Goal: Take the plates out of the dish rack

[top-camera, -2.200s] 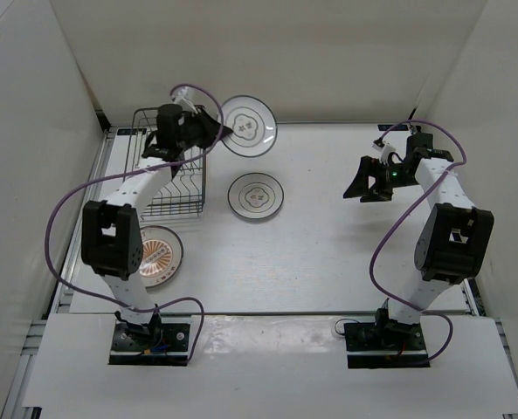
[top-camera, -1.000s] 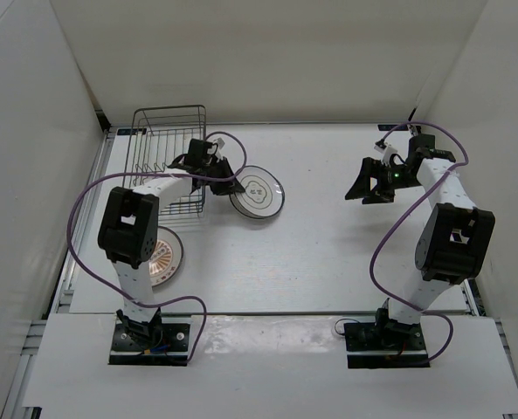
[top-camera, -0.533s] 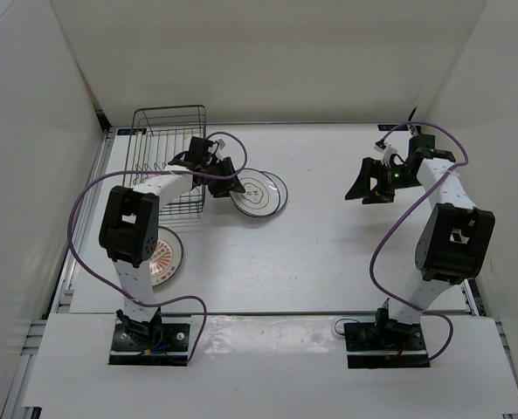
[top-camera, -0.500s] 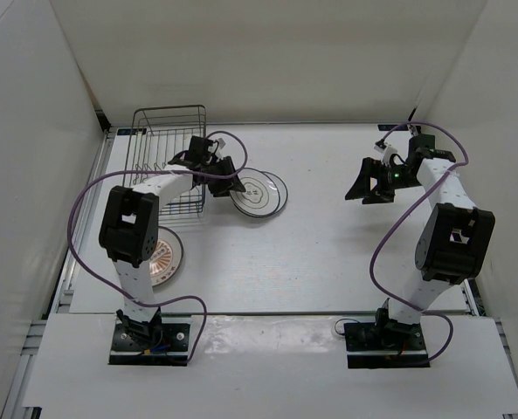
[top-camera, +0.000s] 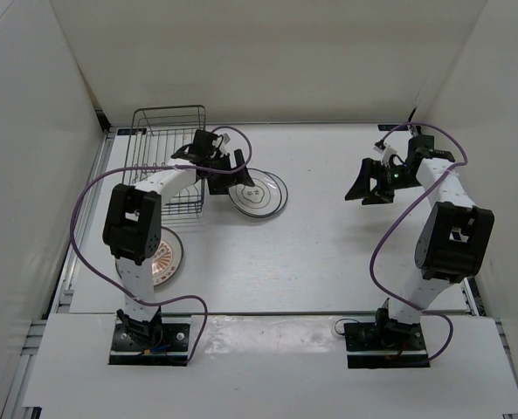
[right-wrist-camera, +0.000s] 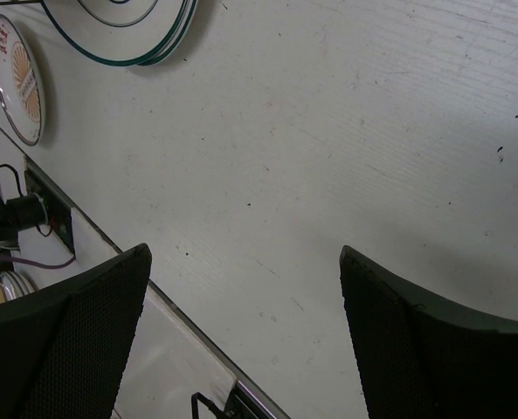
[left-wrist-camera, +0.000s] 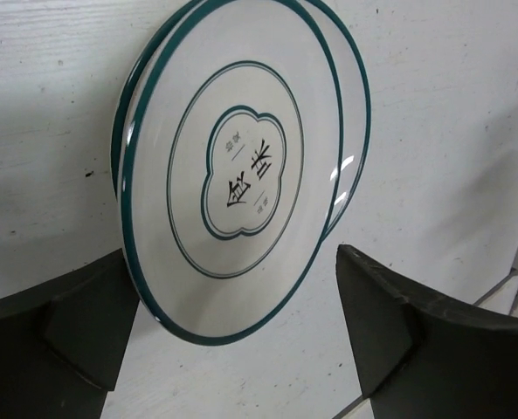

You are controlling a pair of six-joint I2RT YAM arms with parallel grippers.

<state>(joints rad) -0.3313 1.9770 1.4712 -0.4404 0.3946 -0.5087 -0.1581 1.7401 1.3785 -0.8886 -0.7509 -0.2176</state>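
Observation:
Two white plates with dark ring patterns lie stacked on the table (top-camera: 260, 195), the upper plate (left-wrist-camera: 241, 175) shifted off the lower plate's rim (left-wrist-camera: 356, 105). My left gripper (top-camera: 235, 177) (left-wrist-camera: 232, 253) is open at the stack's left edge, one finger on each side of the upper plate's near rim, gripping nothing. The sunburst plate (top-camera: 164, 255) (right-wrist-camera: 18, 78) lies flat near the left arm, partly hidden by it. The dark wire dish rack (top-camera: 167, 148) stands at the back left with no plate showing in it. My right gripper (top-camera: 369, 183) (right-wrist-camera: 241, 253) hangs open over bare table.
White walls close in the table at the back and on both sides. The left arm's purple cable (top-camera: 88, 196) loops beside the rack. The table's near edge and a base plate (right-wrist-camera: 49, 227) show in the right wrist view.
My left gripper has opened and let the second ringed plate go onto the first. It has come down toward the table. The right arm has not moved.

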